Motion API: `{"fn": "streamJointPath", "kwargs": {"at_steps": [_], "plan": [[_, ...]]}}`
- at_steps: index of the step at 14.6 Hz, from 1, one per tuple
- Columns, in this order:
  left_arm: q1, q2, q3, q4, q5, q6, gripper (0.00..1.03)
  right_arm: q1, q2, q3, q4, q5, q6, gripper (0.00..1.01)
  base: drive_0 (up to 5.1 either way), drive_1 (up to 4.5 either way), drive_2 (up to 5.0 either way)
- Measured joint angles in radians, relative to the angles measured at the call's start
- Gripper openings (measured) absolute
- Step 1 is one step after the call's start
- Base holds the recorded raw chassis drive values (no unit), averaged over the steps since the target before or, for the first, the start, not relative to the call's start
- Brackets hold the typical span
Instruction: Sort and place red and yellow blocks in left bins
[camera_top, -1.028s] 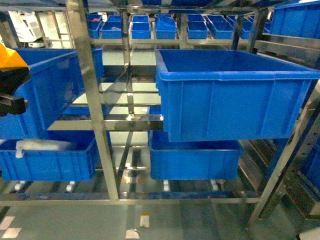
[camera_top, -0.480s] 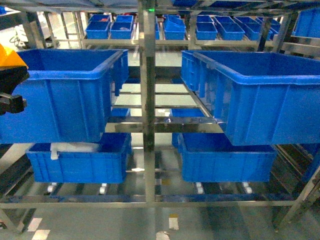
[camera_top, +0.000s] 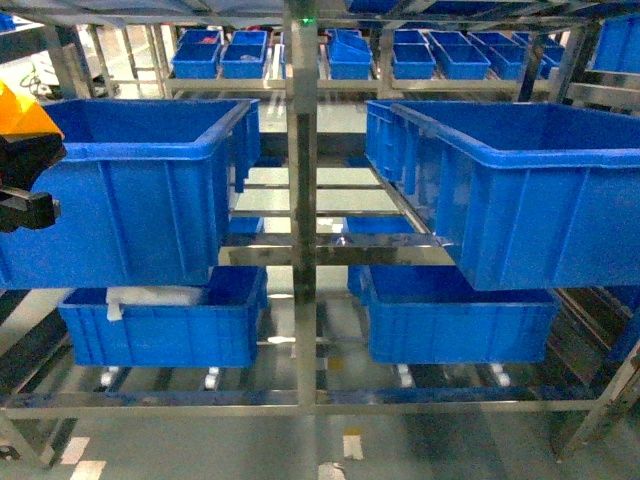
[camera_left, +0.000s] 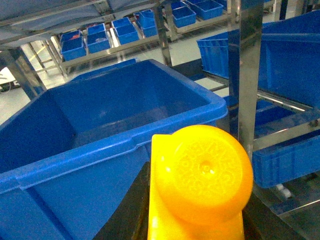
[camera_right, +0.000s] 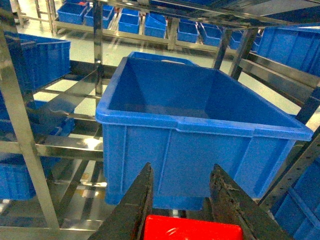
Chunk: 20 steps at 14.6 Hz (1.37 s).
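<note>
Yellow block (camera_left: 200, 185) (embossed text unreadable) sits gripped by left gripper (camera_left: 195, 230); red block (camera_right: 192, 227) between right gripper (camera_right: 182, 200) jaws, before bin (camera_right: 200, 130).

Illumination is bright, cool and even, apparently from overhead. The steel upright (camera_top: 302, 200) and crossbar (camera_top: 330, 250) carry specular glare, and the pale floor (camera_top: 200, 440) reflects light. Shadows collect inside the left bin (camera_left: 130, 110). The head view is soft and slightly hazy. The near yellow block (camera_left: 200, 185) shows saturated highlights. Far bins (camera_right: 145, 22) lack sharpness.
</note>
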Motion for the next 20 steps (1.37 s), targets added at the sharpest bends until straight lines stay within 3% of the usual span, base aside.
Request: {"fn": "streamJointPath", "kwargs": {"at_steps": [20], "plan": [[0.001, 0.000, 0.001, 0.004, 0.000, 0.000, 0.27, 0.000, 0.009, 0.006, 0.024, 0.002, -0.018, 0.28, 0.0, 0.00, 0.0]]}}
